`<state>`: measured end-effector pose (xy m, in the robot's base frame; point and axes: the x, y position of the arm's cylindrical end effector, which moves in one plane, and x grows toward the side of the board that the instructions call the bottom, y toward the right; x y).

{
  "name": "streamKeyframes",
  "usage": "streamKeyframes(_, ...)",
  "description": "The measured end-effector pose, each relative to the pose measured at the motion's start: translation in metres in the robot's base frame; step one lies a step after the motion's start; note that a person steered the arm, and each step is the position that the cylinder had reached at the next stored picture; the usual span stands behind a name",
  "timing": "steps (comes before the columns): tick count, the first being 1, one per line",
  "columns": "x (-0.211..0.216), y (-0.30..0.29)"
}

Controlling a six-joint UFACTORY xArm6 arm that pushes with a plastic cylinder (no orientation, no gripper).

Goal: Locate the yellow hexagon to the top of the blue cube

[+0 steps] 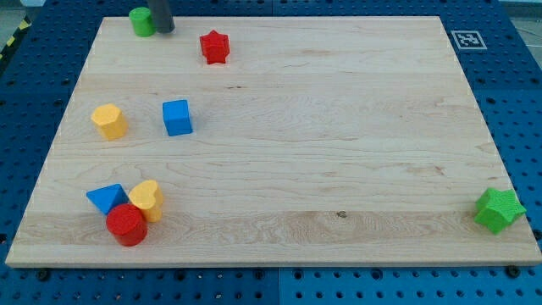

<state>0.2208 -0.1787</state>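
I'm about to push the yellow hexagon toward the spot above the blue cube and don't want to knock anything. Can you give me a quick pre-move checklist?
1. Yellow hexagon located, at the view's left of the blue cube, apart from it: ok.
2. Goal spot above the blue cube free of blocks: ok.
3. My tip at the hexagon: not ok; it sits at the view's top, beside the green cylinder.
4. Tip touching the green cylinder: cannot tell.
5. Red star outside the push path: ok.
6. Hexagon not mistaken for the yellow heart lower down: ok.
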Motion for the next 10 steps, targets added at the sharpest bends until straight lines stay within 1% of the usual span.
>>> streamKeyframes(1, 0.000, 0.026)
streamKeyframes(2, 0.000, 0.030)
streamKeyframes(4, 0.004, 0.030)
streamKeyframes(7, 0.026, 0.023)
streamKeyframes(9, 0.070, 0.007)
streamKeyframes(10, 0.092, -0.013)
